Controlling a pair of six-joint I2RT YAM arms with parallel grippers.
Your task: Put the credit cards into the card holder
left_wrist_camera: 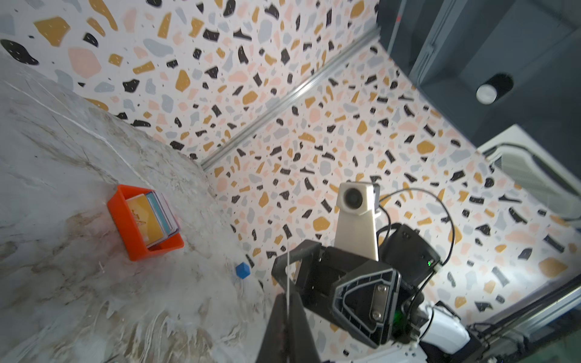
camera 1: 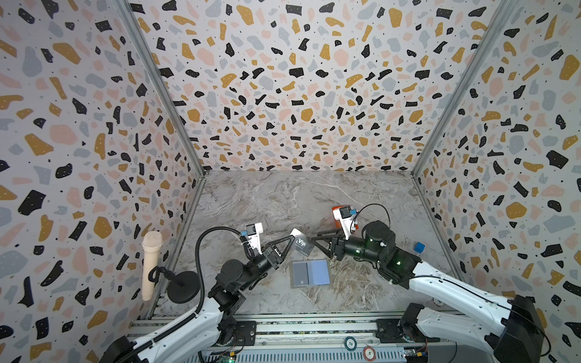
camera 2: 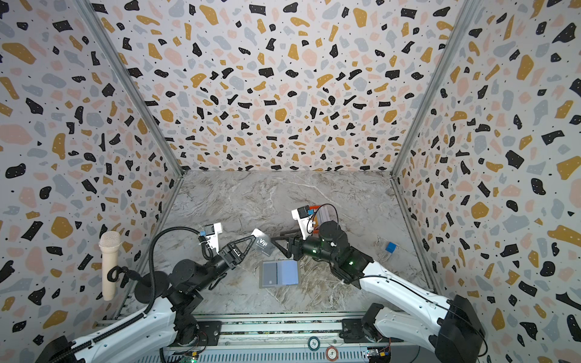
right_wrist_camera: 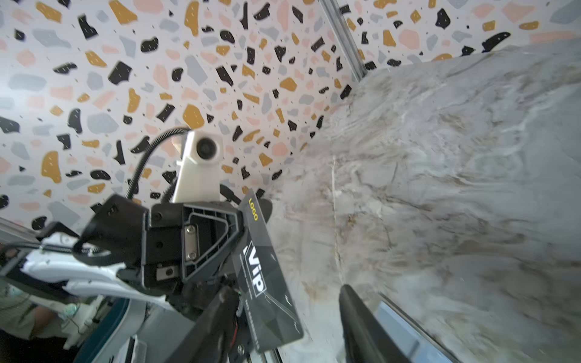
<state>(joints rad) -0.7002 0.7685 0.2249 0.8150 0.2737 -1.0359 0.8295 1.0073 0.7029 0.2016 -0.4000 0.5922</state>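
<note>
Left gripper (camera 1: 290,240) clamps Vip card (camera 1: 303,245).
Right gripper (camera 1: 315,239), jaws apart, at card's 3 o'clock; card holder (camera 1: 309,272) at 6.

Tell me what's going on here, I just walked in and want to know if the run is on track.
The left gripper is shut on the dark Vip card, holding it in the air above the table. The right gripper faces it with jaws open at the card's other edge, not gripping. The card holder lies open just below them; that card is not yet in it. More cards stand in the orange tray farther back.
</note>
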